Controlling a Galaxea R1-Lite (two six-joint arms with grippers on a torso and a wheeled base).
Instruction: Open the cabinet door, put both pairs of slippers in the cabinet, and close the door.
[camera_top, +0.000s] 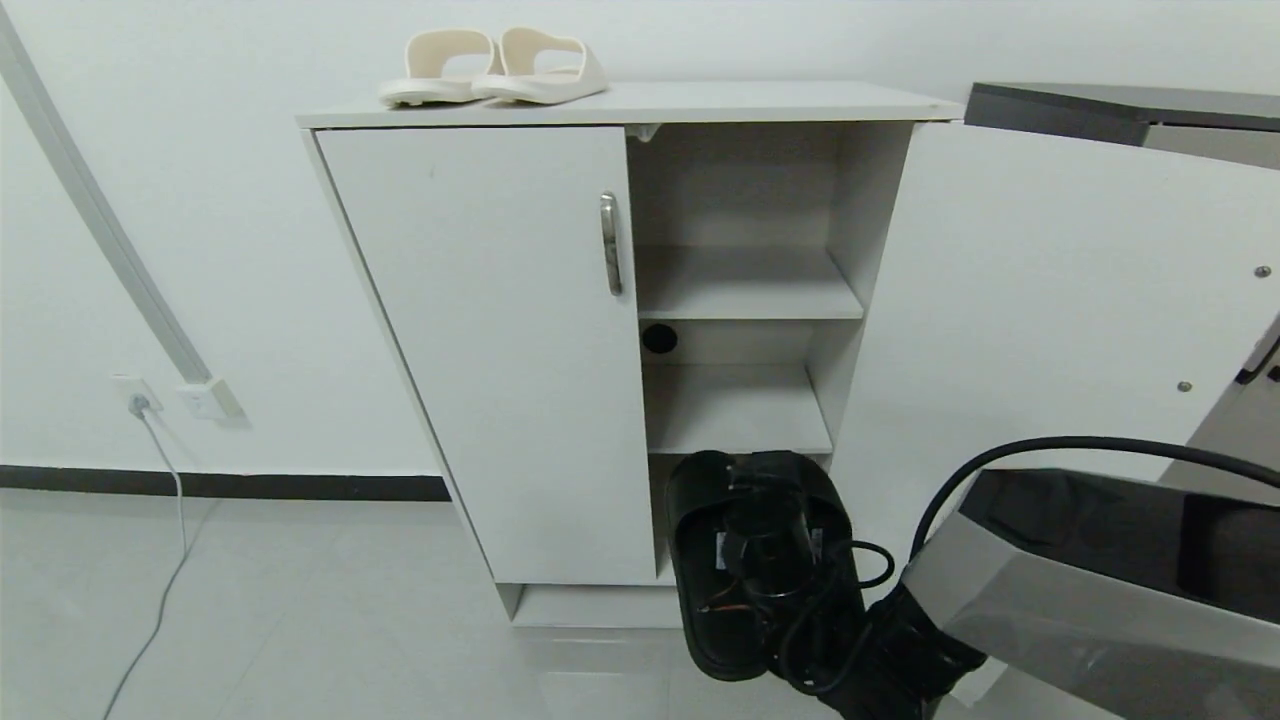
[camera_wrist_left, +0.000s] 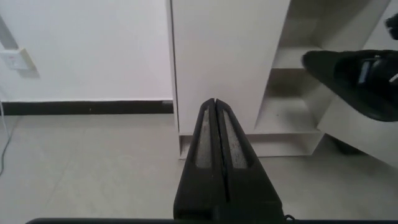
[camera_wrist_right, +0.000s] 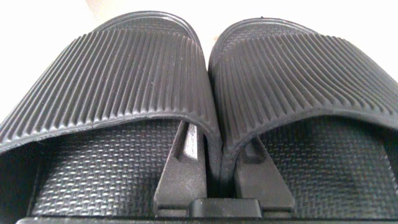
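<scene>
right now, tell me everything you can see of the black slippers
The black slippers are a matching pair of slides, rubbery-looking, with ribbed straps and textured footbeds. They are pressed side by side, the right gripper shut on their inner edges, one of the jaws inside each. Held in the air, they hang before the open right side of the cabinet, at the mouth of its lowest compartment.

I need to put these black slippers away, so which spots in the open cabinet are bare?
The upper shelf and middle shelf are bare, between the shut left door and the cabinet's right wall. The cabinet top is free right of the cream slippers. The bottom opening is crowded: black slippers, clamped in the right gripper, hang before it.
</scene>
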